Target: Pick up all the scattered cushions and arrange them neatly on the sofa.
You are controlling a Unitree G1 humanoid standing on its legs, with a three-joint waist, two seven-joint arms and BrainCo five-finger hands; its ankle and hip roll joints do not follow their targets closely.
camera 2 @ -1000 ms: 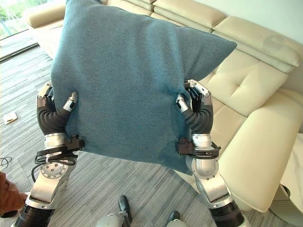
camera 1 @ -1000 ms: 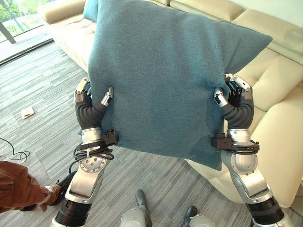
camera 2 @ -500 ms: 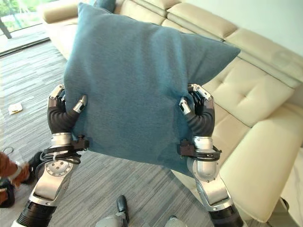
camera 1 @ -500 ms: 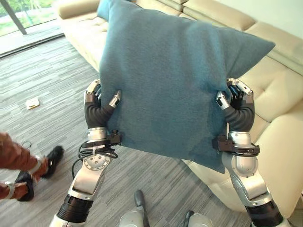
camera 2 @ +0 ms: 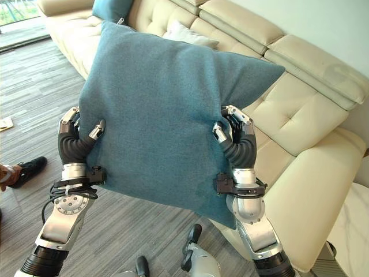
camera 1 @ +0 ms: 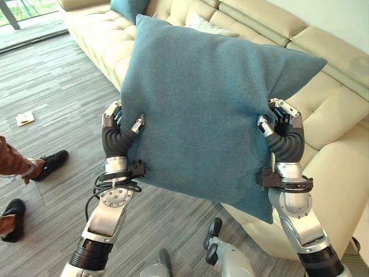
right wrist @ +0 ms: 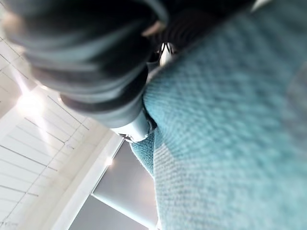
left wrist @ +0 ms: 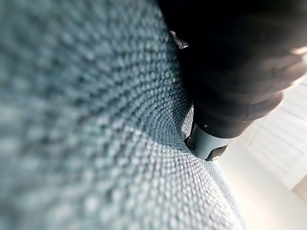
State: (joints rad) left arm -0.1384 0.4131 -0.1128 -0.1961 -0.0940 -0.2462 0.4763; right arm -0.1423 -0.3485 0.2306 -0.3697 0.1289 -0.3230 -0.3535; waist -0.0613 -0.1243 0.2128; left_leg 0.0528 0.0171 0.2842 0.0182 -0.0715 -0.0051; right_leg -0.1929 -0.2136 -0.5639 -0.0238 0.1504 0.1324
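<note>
A large teal cushion (camera 1: 207,109) hangs upright in front of me, held off the floor between both hands. My left hand (camera 1: 114,124) clasps its left edge, thumb on the front face and fingers curled behind. My right hand (camera 1: 281,119) pinches the right edge the same way. The teal weave (left wrist: 96,143) presses right up against the left wrist camera, and the cushion's cloth (right wrist: 230,143) does so in the right wrist view too. Behind it runs the cream leather sofa (camera 2: 300,109), with another teal cushion (camera 2: 110,8) and a white cushion (camera 2: 185,34) on its seat further along.
Grey striped carpet (camera 1: 52,81) covers the floor to the left. A person's shoes (camera 1: 51,161) and trouser legs show at the left edge. A small paper scrap (camera 1: 24,119) lies on the carpet. The sofa arm (camera 2: 311,202) stands close on my right.
The whole picture has shifted, bringing more of the sofa seat and its cushions into view. The teal cushion stays clasped between both hands. The person's feet have moved at the left.
</note>
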